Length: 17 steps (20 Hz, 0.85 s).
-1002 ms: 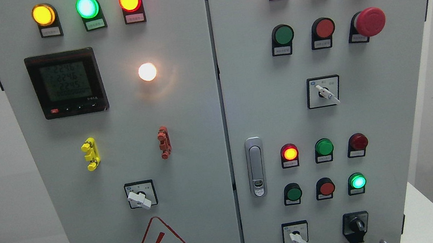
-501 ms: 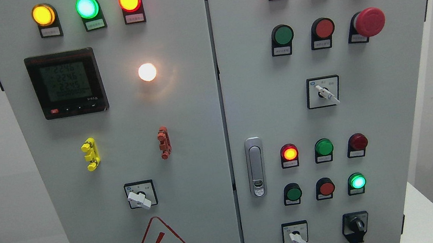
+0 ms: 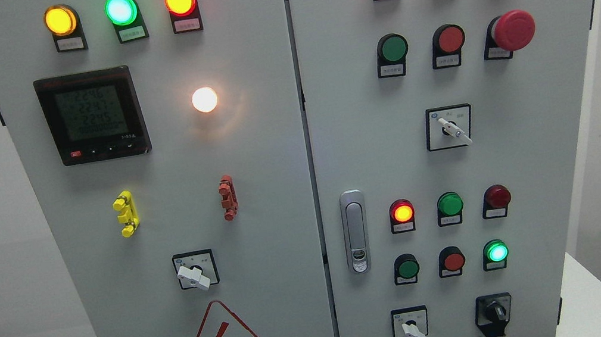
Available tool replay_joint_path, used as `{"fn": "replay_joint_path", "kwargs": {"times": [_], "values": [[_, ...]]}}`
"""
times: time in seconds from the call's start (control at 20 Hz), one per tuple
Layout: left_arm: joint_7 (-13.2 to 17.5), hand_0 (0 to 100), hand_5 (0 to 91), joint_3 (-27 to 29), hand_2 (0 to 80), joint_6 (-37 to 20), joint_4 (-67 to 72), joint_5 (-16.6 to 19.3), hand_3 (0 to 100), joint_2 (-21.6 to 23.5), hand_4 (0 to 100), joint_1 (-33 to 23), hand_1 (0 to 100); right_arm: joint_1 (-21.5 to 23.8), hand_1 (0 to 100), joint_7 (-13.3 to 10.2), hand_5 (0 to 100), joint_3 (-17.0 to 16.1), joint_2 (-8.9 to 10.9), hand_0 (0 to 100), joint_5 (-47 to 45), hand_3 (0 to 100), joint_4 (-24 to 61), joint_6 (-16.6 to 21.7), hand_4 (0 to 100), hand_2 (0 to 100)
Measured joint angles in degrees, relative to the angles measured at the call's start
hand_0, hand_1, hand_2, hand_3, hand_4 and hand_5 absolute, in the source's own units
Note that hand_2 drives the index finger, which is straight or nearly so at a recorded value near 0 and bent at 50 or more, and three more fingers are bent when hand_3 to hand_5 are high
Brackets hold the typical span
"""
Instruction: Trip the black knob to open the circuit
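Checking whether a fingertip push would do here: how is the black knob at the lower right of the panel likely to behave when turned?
The black knob looks like rigid moulded plastic with a raised grip bar, so it probably turns stiffly in steps rather than spinning freely. Its dark surface may be slippery. It is panel-mounted, so it should not tip or lift off.
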<state>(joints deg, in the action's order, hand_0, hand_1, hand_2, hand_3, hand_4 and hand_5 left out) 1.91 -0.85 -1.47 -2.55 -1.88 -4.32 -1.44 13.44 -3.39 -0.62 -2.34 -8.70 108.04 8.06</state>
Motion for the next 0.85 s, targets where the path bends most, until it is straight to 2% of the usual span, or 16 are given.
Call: {"fn": "replay_joint_path", "kwargs": {"times": [0.85], "values": [[0.00, 12, 0.0, 0.00, 0.0, 0.00, 0.00, 0.00, 0, 0.00, 0, 0.00, 39, 1.06, 0, 0.22, 0, 0.24, 0.01, 0, 0.00, 4, 0.90, 0.01, 0, 0]]}}
